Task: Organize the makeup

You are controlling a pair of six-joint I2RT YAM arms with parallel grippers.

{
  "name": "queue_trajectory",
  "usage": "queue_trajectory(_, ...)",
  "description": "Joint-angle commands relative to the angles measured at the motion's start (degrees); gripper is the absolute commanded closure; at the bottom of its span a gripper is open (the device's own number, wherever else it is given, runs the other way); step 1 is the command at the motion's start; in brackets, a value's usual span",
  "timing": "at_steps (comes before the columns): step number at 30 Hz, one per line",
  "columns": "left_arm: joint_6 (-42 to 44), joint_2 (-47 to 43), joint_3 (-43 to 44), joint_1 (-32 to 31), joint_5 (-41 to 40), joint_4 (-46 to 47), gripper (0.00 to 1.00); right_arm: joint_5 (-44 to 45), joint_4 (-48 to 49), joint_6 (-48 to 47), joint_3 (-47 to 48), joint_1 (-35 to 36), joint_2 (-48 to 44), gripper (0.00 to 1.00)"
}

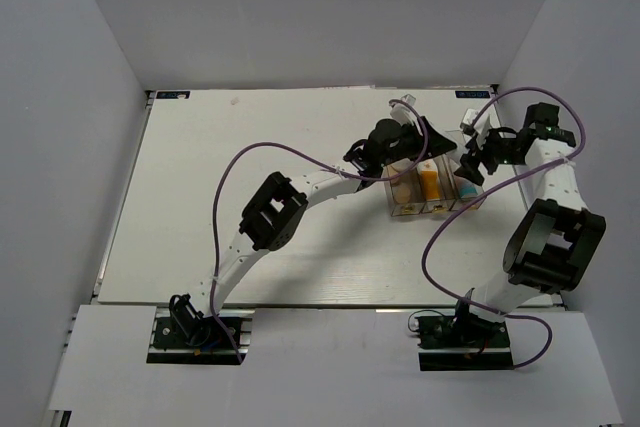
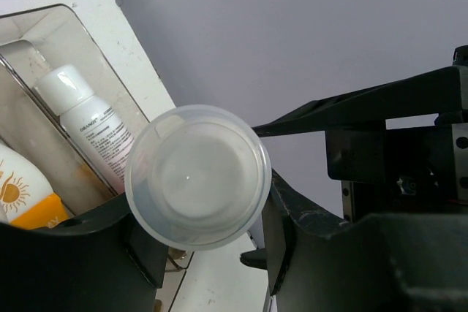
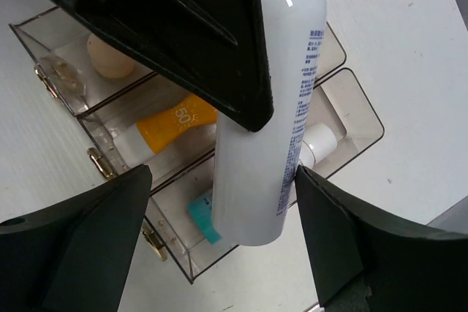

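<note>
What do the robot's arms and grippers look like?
The left arm and right arm have white links joined by chunky black joint housings. A thin purple cable loops along each. The left gripper and right gripper have broad matte black fingers.

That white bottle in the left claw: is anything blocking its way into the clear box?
The left gripper holds the tall white bottle by the clear box. The right gripper, open around the same bottle, blocks the box's right end. The left end, with a sponge, looks reachable.
</note>
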Motion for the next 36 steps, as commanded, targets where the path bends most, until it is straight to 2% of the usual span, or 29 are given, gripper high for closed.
queue_trajectory(1,0.04,-6.89,1.64,-0.5,1.92,2.81,0.95,0.1,6.94,2.67,-2.63,0.89,-1.66,0.16)
queue_trajectory(7,-0.23,-6.98,1.37,-0.5,2.63,3.07,0.95,3.52,12.75,6.7,-3.96,4.14,-0.78,0.22)
queue_trajectory(11,-0.23,-7.33,1.28,-1.03,2.72,2.9,0.96,5.89,20.47,9.88,-6.58,5.55,-1.39,0.3)
queue_trajectory(13,-0.31,-7.42,1.2,-1.03,2.8,2.9,0.96,6.78,21.29,10.32,-6.86,6.69,-1.57,0.34)
queue_trajectory(16,-0.49,-7.5,1.02,-1.03,2.54,2.9,0.95,6.69,19.54,9.62,-5.89,7.13,-0.87,0.59)
queue_trajectory(17,-0.4,-7.59,1.02,-1.03,2.37,2.81,0.95,6.6,18.4,9.27,-5.54,7.22,-0.69,0.7)
queue_trajectory(19,-0.4,-7.94,0.93,-1.03,1.67,2.55,0.94,6.43,17.34,8.66,-5.45,7.13,-0.78,0.79)
queue_trajectory(20,-0.4,-8.03,0.93,-1.03,1.4,2.28,0.93,6.43,17.07,8.13,-5.8,7.13,-1.3,0.79)
queue_trajectory(23,-0.58,-8.21,0.84,-1.03,0.35,2.02,0.86,6.6,16.81,7.51,-6.59,7.04,-2.18,0.82)
queue_trajectory(25,-1.28,-8.03,0.84,-1.03,-0.01,2.19,0.65,6.34,16.28,7.16,-6.94,6.95,-2.54,0.88)
queue_trajectory(27,-1.72,-8.12,0.67,-1.03,-0.97,2.19,0.46,5.9,15.58,6.98,-6.86,6.95,-2.71,0.9)
queue_trajectory(32,-2.51,-10.49,-1.52,-0.33,-3.78,2.01,0.28,5.64,15.31,8.04,-7.12,6.6,-3.15,0.92)
queue_trajectory(36,-4.01,-14.35,-9.06,0.99,-7.2,3.95,0.19,4.93,14.52,8.21,-7.38,6.25,-3.59,0.94)
